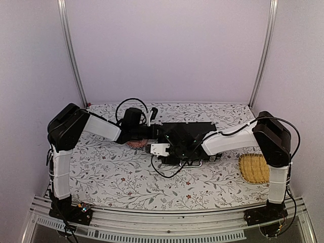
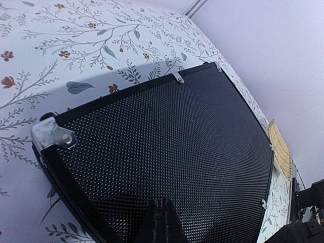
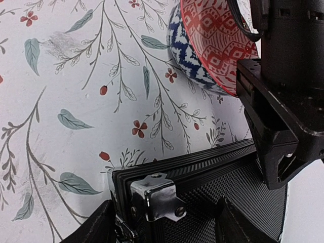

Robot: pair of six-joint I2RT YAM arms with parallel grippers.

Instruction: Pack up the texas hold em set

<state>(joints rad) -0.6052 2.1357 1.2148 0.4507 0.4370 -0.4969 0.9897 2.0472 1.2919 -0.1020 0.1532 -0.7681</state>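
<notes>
The texas hold em set shows as a black briefcase lying flat and closed in the middle of the table. Its dimpled lid fills the left wrist view, with a silver corner cap. My left gripper is shut, its fingertips pressed together and resting on the lid near the left end. My right gripper is open and straddles the case's silver corner bracket. One finger is outside the edge, the other is over the lid. In the top view it sits at the case's near-left corner.
A red and blue patterned bowl sits on the floral cloth just left of the case, close under the left arm's wrist. A yellow woven tray lies at the right. Cables loop in front of the case.
</notes>
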